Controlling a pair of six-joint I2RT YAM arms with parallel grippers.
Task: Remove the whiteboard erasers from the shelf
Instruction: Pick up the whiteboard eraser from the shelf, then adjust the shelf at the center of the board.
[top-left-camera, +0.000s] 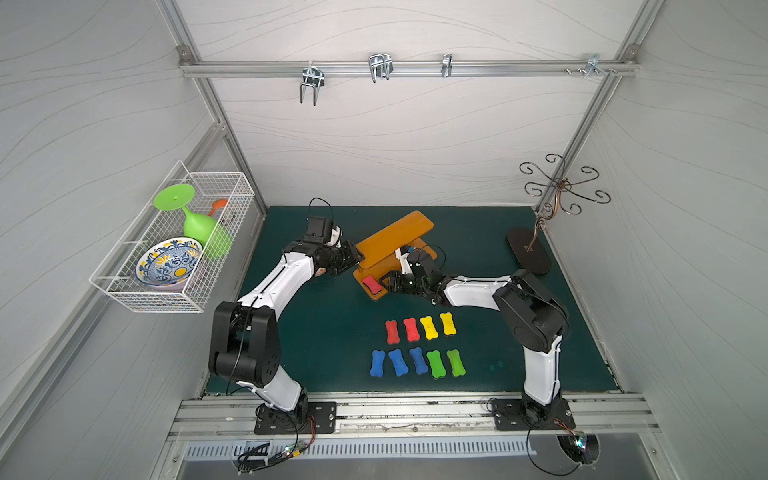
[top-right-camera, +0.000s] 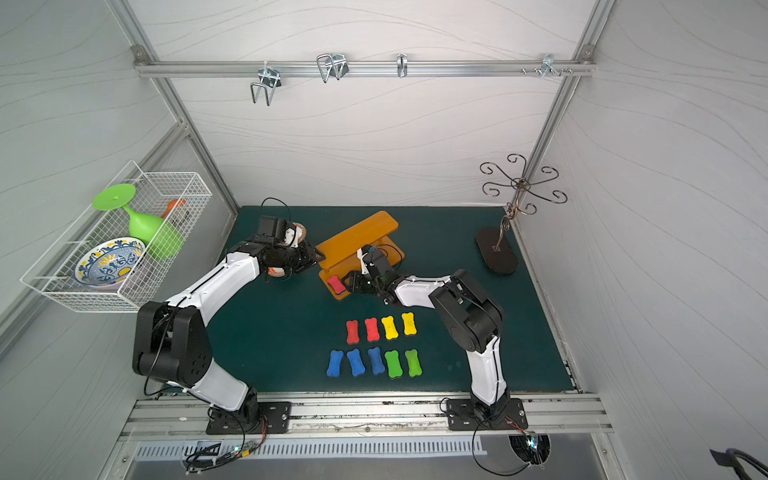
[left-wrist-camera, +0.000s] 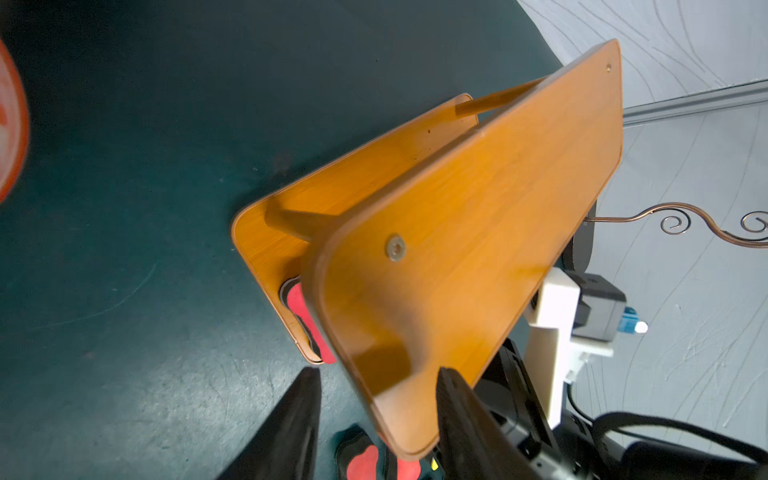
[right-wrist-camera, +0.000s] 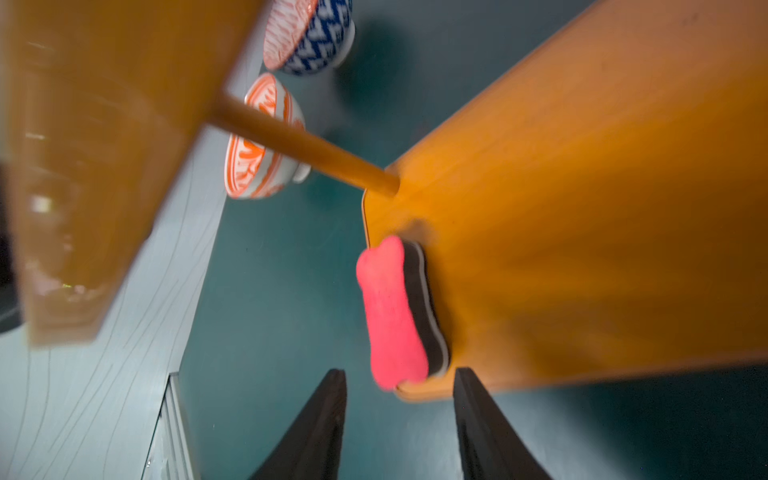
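Jaws of the right gripper (right-wrist-camera: 400, 374) stand apart and empty, tips just short of the one red bone-shaped foam eraser (right-wrist-camera: 390, 316) not yet removed. It sits on the lower board (right-wrist-camera: 582, 208) of the orange-brown two-tier wooden shelf (top-left-camera: 392, 239), at the corner nearest these jaws, dark underside on the wood.

Long axis: runs along the board's short end edge. In the right wrist view it points nearly straight away from the jaws, with the near lobe almost between the tips. That view shows the eraser edge-on, red face toward one finger and the board toward the other.

Judgement: as rolled, closing would meet the board too. A wrist turn to catch the narrow waist looks needed.

Left gripper (left-wrist-camera: 379, 372): jaws apart, straddling the near corner of the upper board (left-wrist-camera: 478, 249); whether they touch it cannot be told. The eraser lies below and beyond them, under that board, so the right arm is nearer and clearer.

Off the shelf, well apart from the right jaws toward the arm bases, on the dark green worktop (top-left-camera: 332, 332):
- two red and two yellow erasers (top-left-camera: 429, 327) in one row
- three blue and two green erasers (top-left-camera: 417, 360) in another
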